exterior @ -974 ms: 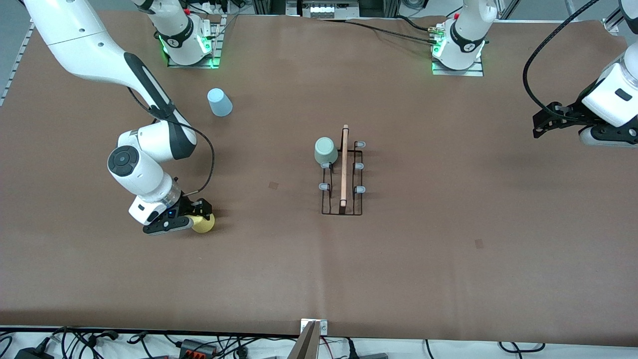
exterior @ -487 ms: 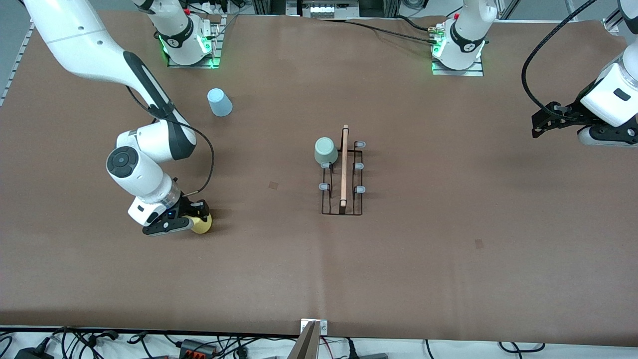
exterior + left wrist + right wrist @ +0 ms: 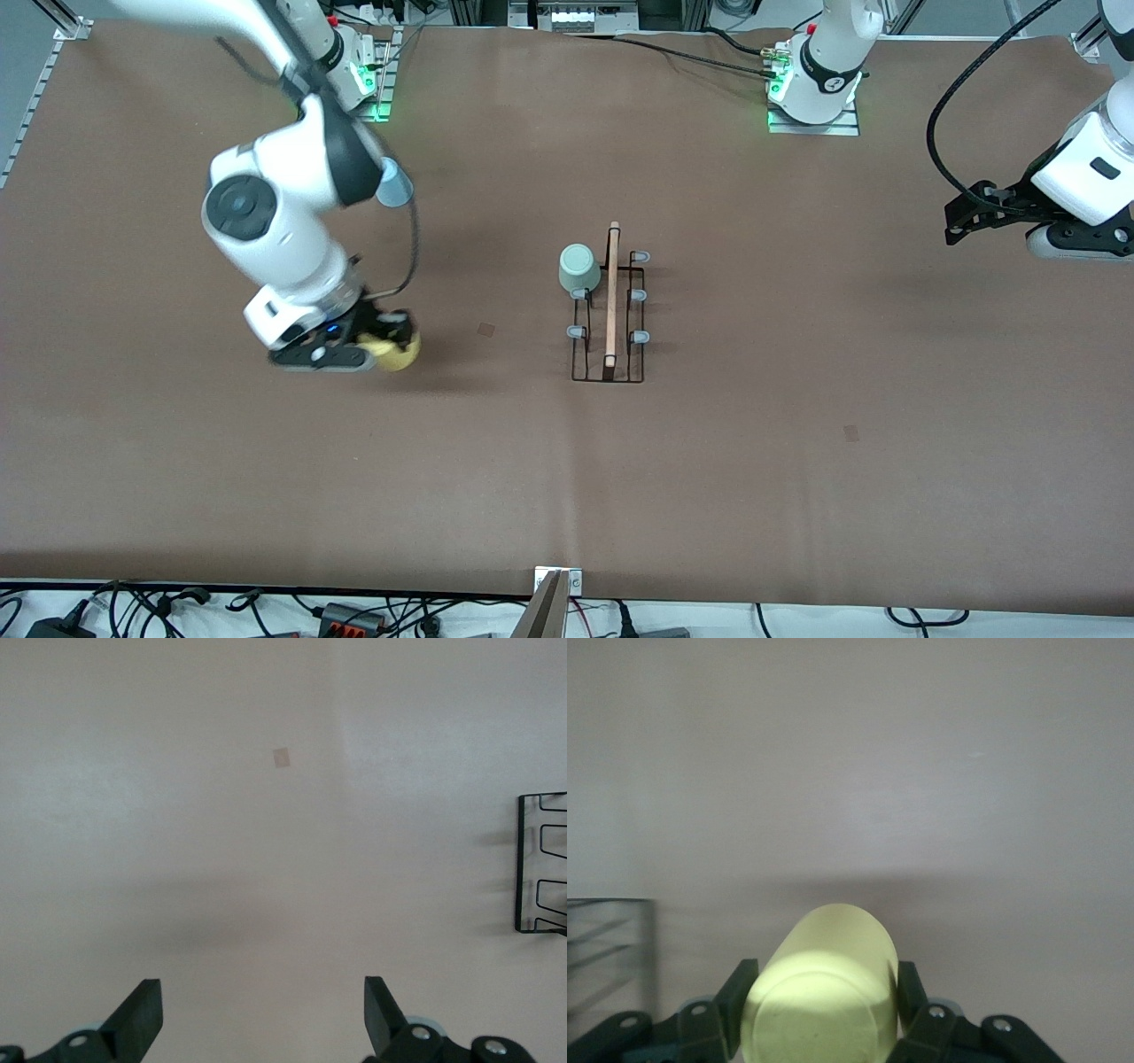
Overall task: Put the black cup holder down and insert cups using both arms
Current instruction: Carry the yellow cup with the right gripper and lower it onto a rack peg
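Note:
The black cup holder (image 3: 609,315) stands mid-table, its wooden rod handle on top; part of its wire frame shows in the left wrist view (image 3: 540,864). The sage green cup (image 3: 578,268) sits upside down on a peg at the holder's end nearest the robot bases. My right gripper (image 3: 390,341) is shut on the yellow cup (image 3: 397,354) and holds it upside down above the table, toward the right arm's end; the right wrist view shows the yellow cup (image 3: 824,992) between the fingers. The light blue cup (image 3: 394,187) is partly hidden by the right arm. My left gripper (image 3: 961,217) is open, empty, waiting high at the left arm's end.
The table is covered with brown paper. The arm bases (image 3: 811,97) stand on plates along the edge farthest from the front camera. Cables and a metal clamp (image 3: 554,594) lie along the nearest edge. A small darker patch (image 3: 485,330) marks the paper between the yellow cup and the holder.
My right gripper has lifted the yellow cup off the table and carried it toward the holder. The right arm now covers part of the blue cup. The left arm has not moved.

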Robot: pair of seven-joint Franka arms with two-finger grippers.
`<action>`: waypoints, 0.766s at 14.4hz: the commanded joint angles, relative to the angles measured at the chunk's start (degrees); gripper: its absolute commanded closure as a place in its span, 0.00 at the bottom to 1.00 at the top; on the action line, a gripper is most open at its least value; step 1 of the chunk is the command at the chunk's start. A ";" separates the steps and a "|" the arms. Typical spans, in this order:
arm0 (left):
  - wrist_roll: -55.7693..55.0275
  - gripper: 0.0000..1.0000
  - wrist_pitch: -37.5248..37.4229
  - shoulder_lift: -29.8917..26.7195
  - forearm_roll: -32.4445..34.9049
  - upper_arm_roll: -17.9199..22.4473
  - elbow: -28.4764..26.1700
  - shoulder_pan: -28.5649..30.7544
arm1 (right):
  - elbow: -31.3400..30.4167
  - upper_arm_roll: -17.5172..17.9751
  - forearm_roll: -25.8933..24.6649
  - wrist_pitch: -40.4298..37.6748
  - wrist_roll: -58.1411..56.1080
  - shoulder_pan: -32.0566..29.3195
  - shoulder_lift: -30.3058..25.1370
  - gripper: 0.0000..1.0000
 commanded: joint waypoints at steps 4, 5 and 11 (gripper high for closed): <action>0.42 0.00 -0.68 -0.39 -1.37 -0.07 -0.04 -0.02 | 12.40 -5.82 -0.33 -1.28 22.00 17.01 9.55 0.93; 0.50 0.00 -0.76 -0.39 -1.38 0.10 -0.04 -0.02 | 13.37 -6.61 -0.50 -1.10 24.55 18.68 10.70 0.93; 0.59 0.00 -0.76 -0.39 -1.38 0.37 -0.04 -0.02 | 15.67 -8.20 -1.29 3.29 26.86 22.21 13.52 0.92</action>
